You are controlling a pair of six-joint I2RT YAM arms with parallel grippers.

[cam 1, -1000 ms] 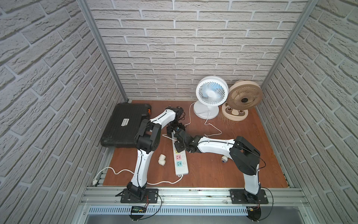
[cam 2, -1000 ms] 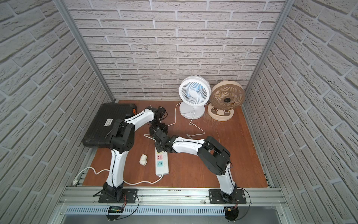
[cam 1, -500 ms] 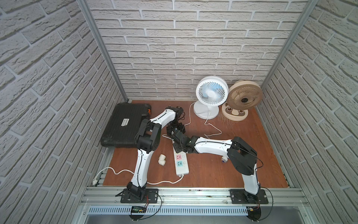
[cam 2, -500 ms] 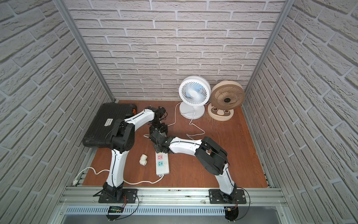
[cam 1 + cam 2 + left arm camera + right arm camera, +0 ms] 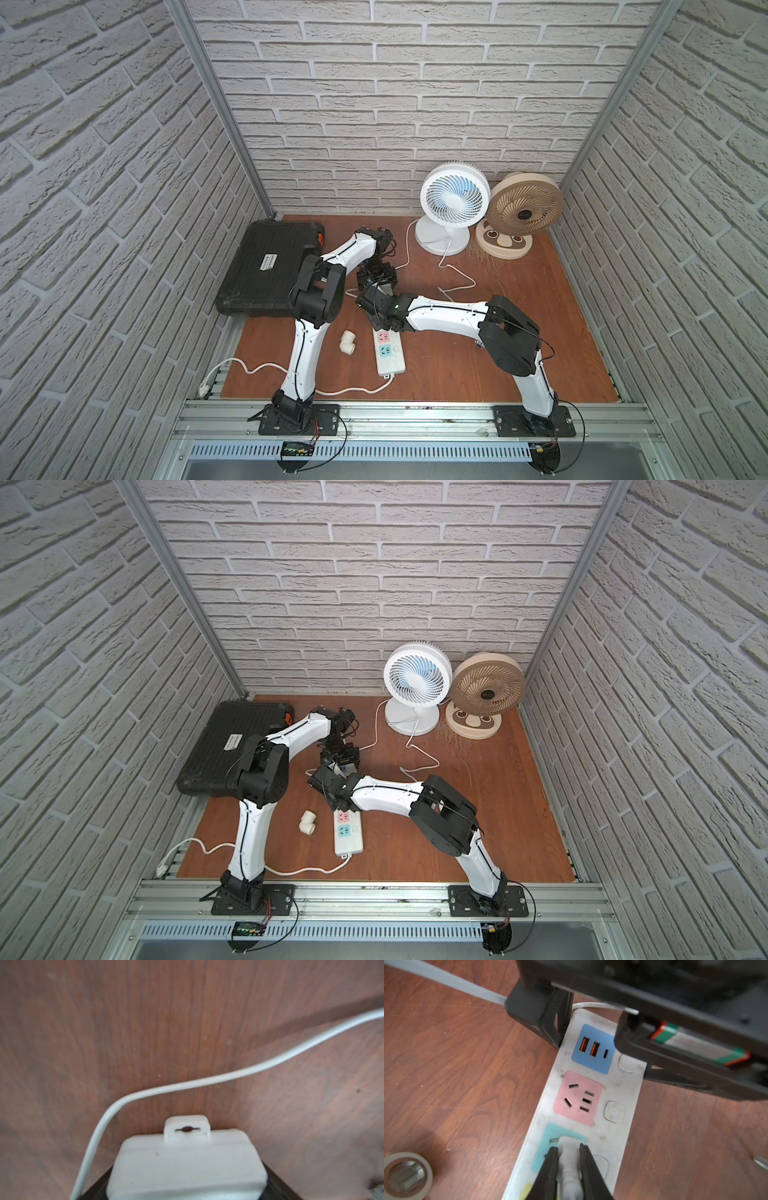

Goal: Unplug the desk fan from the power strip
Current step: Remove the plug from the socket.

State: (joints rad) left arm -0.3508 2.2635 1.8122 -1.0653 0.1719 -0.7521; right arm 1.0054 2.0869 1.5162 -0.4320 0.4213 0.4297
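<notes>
In both top views the strip (image 5: 389, 355) (image 5: 348, 834) is lying on the desk (image 5: 457, 374) between my two arms, its length running from the front edge toward the back wall. My left hand (image 5: 377, 286) is reaching down onto the strip's far end. My right hand (image 5: 388, 326) is coming in from the side, low over the sockets just behind the pink patch. The white fan (image 5: 453, 203) is standing at the back wall with a tan fan (image 5: 525, 208) just beside it. A thin white cord (image 5: 455, 270) is trailing from the white fan's base across the desk toward my hands. A black case (image 5: 266, 270) is sitting at the left, and a small white pipe elbow (image 5: 347, 343) is lying near the strip.

In the left wrist view the strip's end (image 5: 187, 1167) is filling the lower middle, with its hanging tab pointing away. Dark fingers (image 5: 97, 1190) are showing at either side of it, and the cord (image 5: 207, 1080) is curving past over the wood.

In the right wrist view my right hand (image 5: 566, 1149) is closing tightly on a white plug (image 5: 569, 1159) that is sitting in the green socket. The pink socket (image 5: 578, 1098) and the blue USB patch (image 5: 591, 1049) are lying bare beyond it. At the far end my left hand's fingers (image 5: 550, 1016) are pressing against both long edges of the strip (image 5: 618, 1136), clamping it across its width. The elbow's round mouth (image 5: 404, 1176) is showing near the strip.
</notes>
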